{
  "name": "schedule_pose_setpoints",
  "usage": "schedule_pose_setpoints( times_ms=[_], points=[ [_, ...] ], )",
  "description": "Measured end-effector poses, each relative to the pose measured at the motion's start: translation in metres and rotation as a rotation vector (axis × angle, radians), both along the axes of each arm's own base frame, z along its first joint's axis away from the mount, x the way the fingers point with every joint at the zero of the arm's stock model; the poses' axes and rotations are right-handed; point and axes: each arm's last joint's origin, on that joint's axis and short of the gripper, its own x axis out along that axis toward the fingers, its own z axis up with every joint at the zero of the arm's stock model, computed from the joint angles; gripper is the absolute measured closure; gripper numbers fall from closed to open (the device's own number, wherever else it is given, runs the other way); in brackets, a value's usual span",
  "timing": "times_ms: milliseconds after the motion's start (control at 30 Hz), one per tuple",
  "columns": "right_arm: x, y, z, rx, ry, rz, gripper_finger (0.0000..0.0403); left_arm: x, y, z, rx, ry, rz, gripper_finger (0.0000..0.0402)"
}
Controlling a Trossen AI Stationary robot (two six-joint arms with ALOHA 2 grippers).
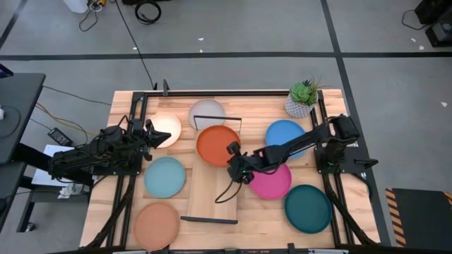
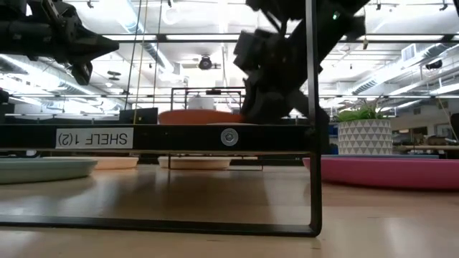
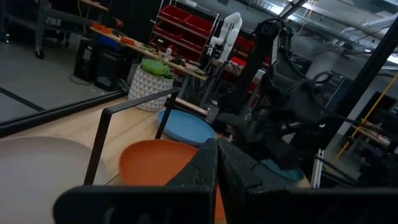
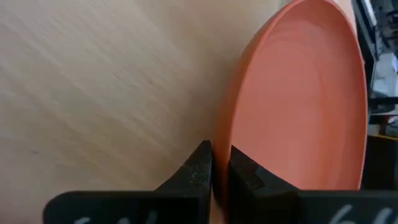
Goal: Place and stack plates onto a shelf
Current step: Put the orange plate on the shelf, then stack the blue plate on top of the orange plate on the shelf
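The orange plate [image 1: 215, 143] lies flat on the light-wood shelf [image 1: 212, 197], toward its far end. My right gripper [image 1: 238, 168] is at the plate's near-right rim, shut on it. My left gripper [image 1: 151, 135] hovers shut and empty over the table's left side, beside the cream plate [image 1: 168, 125]. On the tabletop lie the pale grey plate [image 1: 206, 109], blue plate [image 1: 284, 134], magenta plate [image 1: 274, 182], dark teal plate [image 1: 308, 207], light teal plate [image 1: 164, 176] and peach plate [image 1: 156, 223]. In the low view the orange plate [image 2: 197, 115] sits above the shelf's black end frame [image 2: 313, 143]. My right gripper pinches the orange plate's rim [image 4: 222, 140] between its two fingers [image 4: 200, 163], on the side toward the table's near right. The fingers come slanting from the right, low over the plank. The plate lies flat on the shelf.
A potted green plant [image 1: 302, 99] stands at the table's far right corner. The shelf's black frames rise at its far end [image 1: 219, 118] and near end [image 1: 208, 220]. The near half of the plank is bare. Cables run along both table sides.
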Motion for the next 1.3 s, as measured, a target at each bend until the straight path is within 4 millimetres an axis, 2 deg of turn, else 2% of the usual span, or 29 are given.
schedule_pose_setpoints(
  times_ms=[167,367,633,767,867,967,1100,1300],
  points=[
    [0.003,-0.008,-0.002,0.041,-0.004,-0.016,0.0351,0.0,0.0,0.0,0.001,0.001,0.0,0.039],
    [0.001,-0.012,0.005,-0.026,-0.029,-0.071,0.0306,0.0,0.0,-0.001,0.002,0.006,0.0,0.039],
    [-0.019,0.013,0.033,-0.009,-0.055,-0.075,0.0269,0.0,0.0,-0.003,-0.002,0.026,0.0,0.039],
    [-0.04,0.008,0.044,0.09,-0.006,-0.256,0.0266,0.0,0.0,-0.003,-0.006,0.029,0.0,0.039],
    [-0.056,-0.001,0.045,0.216,0.066,-0.434,0.0267,0.0,0.0,-0.003,-0.007,0.029,-0.001,0.039],
    [-0.07,-0.007,0.045,0.272,0.106,-0.633,0.0267,0.0,0.0,-0.003,-0.006,0.028,0.0,0.039],
    [-0.085,-0.017,0.034,0.301,0.163,-0.858,0.0263,0.0,0.0,-0.003,-0.006,0.028,0.0,0.039],
    [-0.101,-0.035,0.009,0.339,0.229,-1.012,0.0218,0.0,0.0,-0.003,-0.002,0.028,0.005,0.039]
  ],
)
